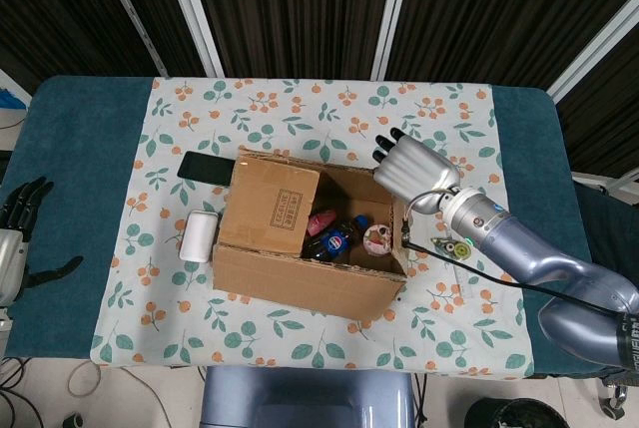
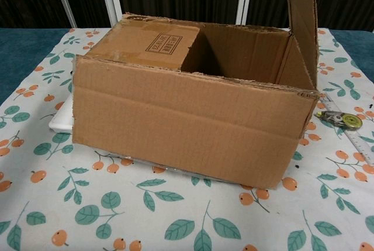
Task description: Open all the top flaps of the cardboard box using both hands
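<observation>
The cardboard box (image 1: 310, 243) sits near the middle of the floral tablecloth (image 1: 300, 109), turned slightly askew to the table edges. Its left flap (image 1: 270, 207) lies folded down flat over the left half of the opening, printed stamp facing up. The right flap (image 2: 302, 14) stands upright at the box's right wall; in the chest view it rises almost vertical above the rim. Through the uncovered half I see a dark bottle with a blue label (image 1: 334, 240), a pink item (image 1: 319, 220) and a round pinkish lid (image 1: 376, 239). My right hand (image 1: 414, 167) is at the right flap's outer side, fingers curled in towards the palm, against or just beside the cardboard; I cannot tell whether it presses. My left hand (image 1: 15, 223) is held up well apart at the far left over the teal table cover (image 1: 80, 159), fingers spread, empty. Left of the box lie a black phone (image 1: 205, 168) and a white case (image 1: 199, 236). A tape dispenser (image 2: 340, 119) and ruler (image 2: 359, 141) lie to its right.
</observation>
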Controlling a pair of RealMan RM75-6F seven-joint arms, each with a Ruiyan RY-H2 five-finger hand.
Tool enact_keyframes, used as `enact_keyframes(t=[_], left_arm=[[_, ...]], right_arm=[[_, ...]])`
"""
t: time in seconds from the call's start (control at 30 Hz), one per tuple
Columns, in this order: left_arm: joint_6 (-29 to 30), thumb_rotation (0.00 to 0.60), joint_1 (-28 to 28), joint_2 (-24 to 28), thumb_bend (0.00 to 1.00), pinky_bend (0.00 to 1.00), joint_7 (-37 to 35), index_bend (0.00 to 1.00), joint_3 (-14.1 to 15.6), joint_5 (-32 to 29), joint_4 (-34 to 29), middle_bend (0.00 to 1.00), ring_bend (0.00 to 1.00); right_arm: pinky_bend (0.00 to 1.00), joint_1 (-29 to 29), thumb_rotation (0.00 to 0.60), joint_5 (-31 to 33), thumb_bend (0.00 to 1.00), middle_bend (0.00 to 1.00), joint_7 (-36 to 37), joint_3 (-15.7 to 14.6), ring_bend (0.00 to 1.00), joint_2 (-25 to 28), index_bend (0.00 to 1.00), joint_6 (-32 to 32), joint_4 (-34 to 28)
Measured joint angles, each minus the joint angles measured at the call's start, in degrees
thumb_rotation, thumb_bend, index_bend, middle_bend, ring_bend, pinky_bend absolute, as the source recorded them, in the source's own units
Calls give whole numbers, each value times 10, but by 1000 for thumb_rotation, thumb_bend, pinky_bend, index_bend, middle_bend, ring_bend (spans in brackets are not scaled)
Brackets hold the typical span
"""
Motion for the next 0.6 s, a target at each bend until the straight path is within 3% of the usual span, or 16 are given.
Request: enact_keyframes(t=[0.6], left_arm=[[1, 600, 0, 1, 70, 189, 0, 47, 2, 5, -2, 36, 22]], right_arm=[[226, -18, 600, -9, 1000, 301, 0, 0, 162, 47, 492, -5, -13]])
